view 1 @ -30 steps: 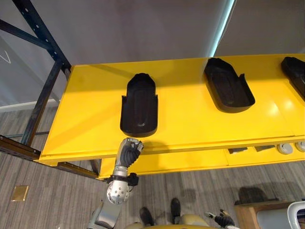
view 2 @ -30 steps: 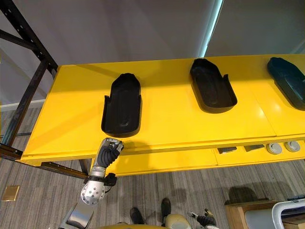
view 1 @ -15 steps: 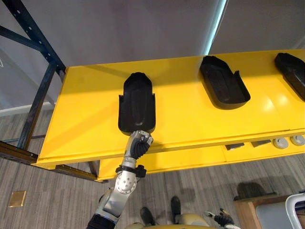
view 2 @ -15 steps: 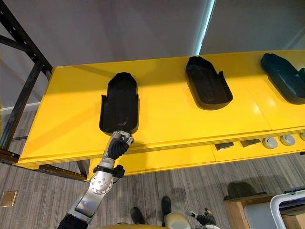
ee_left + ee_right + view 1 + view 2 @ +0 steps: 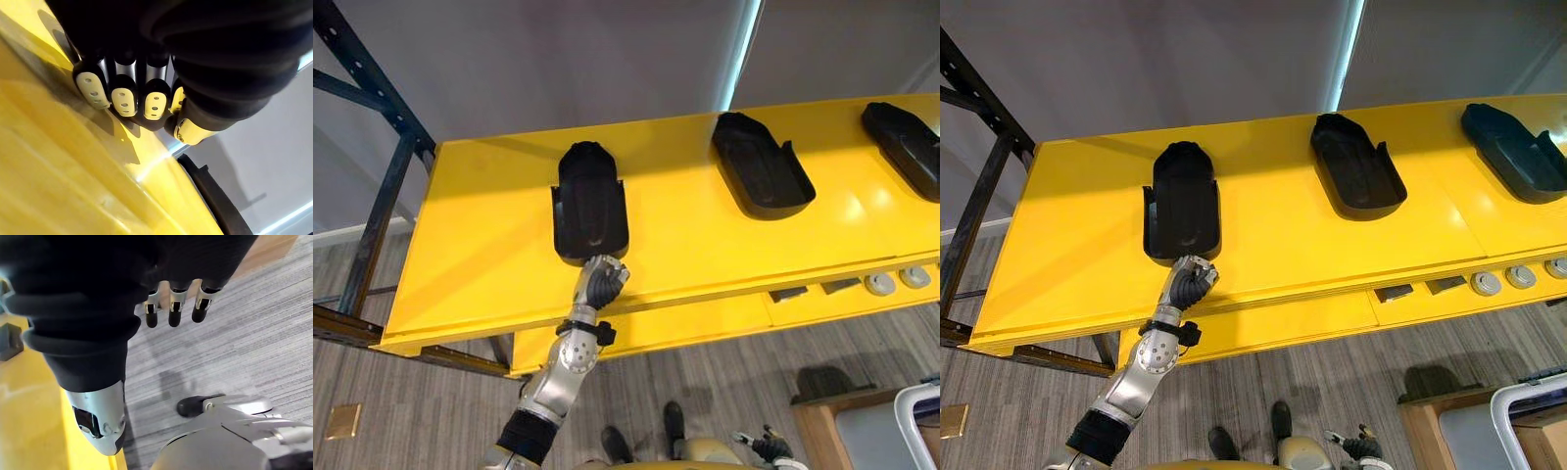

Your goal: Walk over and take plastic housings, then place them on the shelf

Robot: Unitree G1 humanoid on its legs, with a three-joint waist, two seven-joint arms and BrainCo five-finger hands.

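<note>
The left hand (image 5: 604, 279) has come forward to the near end of the leftmost plastic housing (image 5: 590, 201) on the yellow shelf (image 5: 480, 245), fingers (image 5: 122, 100) curled together, probably nudging it deeper; the right hand (image 5: 175, 303) hangs relaxed.

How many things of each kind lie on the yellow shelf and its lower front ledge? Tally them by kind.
Black plastic housings: 3
Small dark blocks: 2
Round pale discs: 3
Total: 8
</note>
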